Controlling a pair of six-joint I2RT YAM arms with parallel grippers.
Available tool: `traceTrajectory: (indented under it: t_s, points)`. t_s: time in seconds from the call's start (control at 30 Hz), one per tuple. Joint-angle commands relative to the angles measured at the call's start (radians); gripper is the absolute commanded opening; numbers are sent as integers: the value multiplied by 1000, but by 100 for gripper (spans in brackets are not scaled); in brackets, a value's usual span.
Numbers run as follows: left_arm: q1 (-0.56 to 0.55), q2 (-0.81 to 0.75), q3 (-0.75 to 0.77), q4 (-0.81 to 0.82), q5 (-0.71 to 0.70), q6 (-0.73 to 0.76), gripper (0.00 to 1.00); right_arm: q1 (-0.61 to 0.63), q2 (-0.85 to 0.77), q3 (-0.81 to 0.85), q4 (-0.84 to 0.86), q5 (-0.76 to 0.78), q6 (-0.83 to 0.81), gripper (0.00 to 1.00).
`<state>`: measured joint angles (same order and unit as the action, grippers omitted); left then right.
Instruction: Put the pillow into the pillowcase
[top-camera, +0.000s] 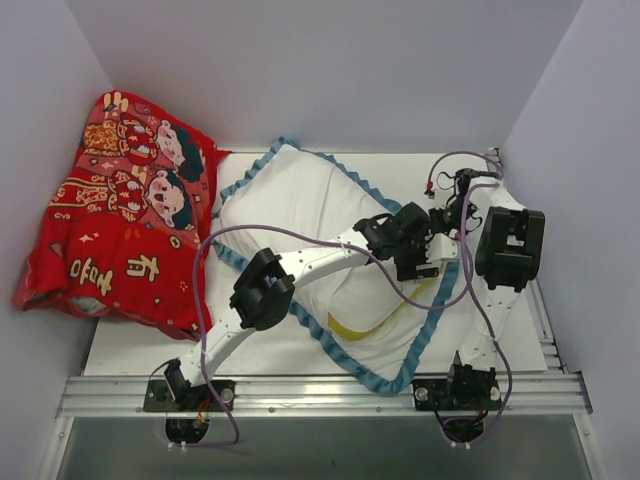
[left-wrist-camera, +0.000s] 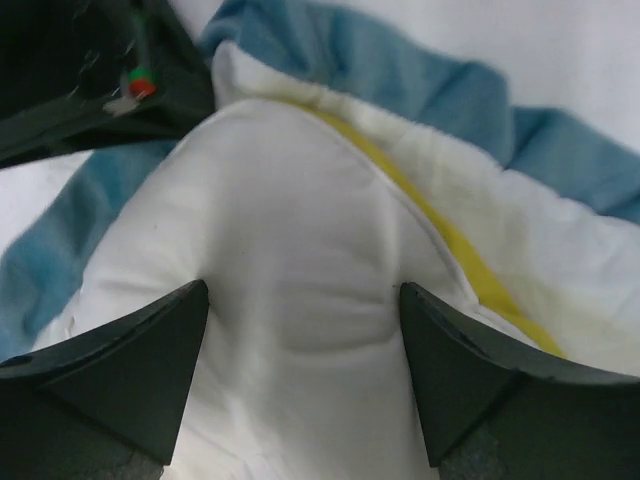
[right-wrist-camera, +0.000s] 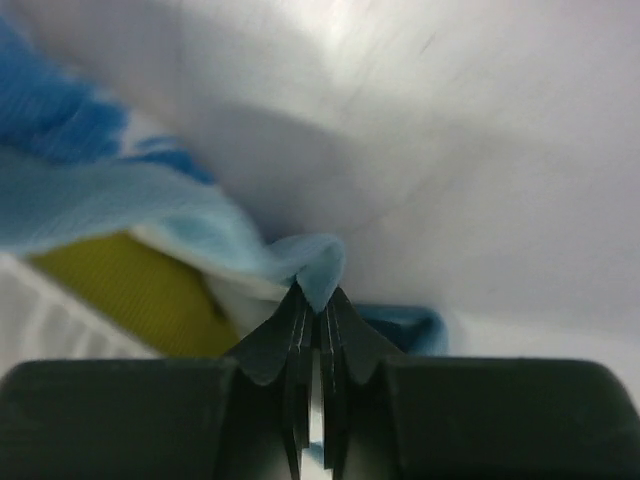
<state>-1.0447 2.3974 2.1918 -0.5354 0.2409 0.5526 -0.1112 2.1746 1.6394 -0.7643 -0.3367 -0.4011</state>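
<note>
The pillowcase (top-camera: 290, 200) lies white side out in the middle of the table, with its blue ruffled trim around the edge. The white pillow (top-camera: 352, 298) with yellow piping shows at its lower right opening. My left gripper (top-camera: 398, 240) is open, and its jaws straddle a bulging pillow corner (left-wrist-camera: 290, 200) next to the yellow piping (left-wrist-camera: 450, 240). My right gripper (top-camera: 440, 240) is shut on the pillowcase's blue trim (right-wrist-camera: 320, 265) just right of the left gripper. Yellow piping (right-wrist-camera: 130, 280) shows to its left.
A red cloth with cartoon figures (top-camera: 120, 220) lies heaped at the back left. White walls close in the table on three sides. A metal rail (top-camera: 320, 385) runs along the near edge by the arm bases.
</note>
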Motion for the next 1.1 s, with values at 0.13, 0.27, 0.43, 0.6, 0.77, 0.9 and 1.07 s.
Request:
traceTrajectory:
  t_s: [0.13, 0.27, 0.43, 0.6, 0.77, 0.9, 1.07]
  points:
    - [98, 11, -61, 146, -357, -52, 61, -30, -189, -252, -197, -35, -73, 0]
    - [189, 14, -3, 172, -498, -27, 41, -67, -262, -351, -225, 22, -123, 0]
    - [304, 20, 52, 172, -627, 66, 21, -183, -305, -375, -268, 76, -209, 0]
    - [400, 25, 34, 166, -690, 101, 9, -291, -294, -299, -358, 81, -269, 0]
    - [373, 0, -47, 127, -620, 58, 9, -250, -288, -230, -434, -39, -243, 0]
    - [270, -90, -183, 120, -448, 17, 19, -156, -328, -239, -447, -135, -211, 0]
    - [250, -288, -429, 117, -200, -58, 47, -120, -384, -242, -517, -222, -219, 0]
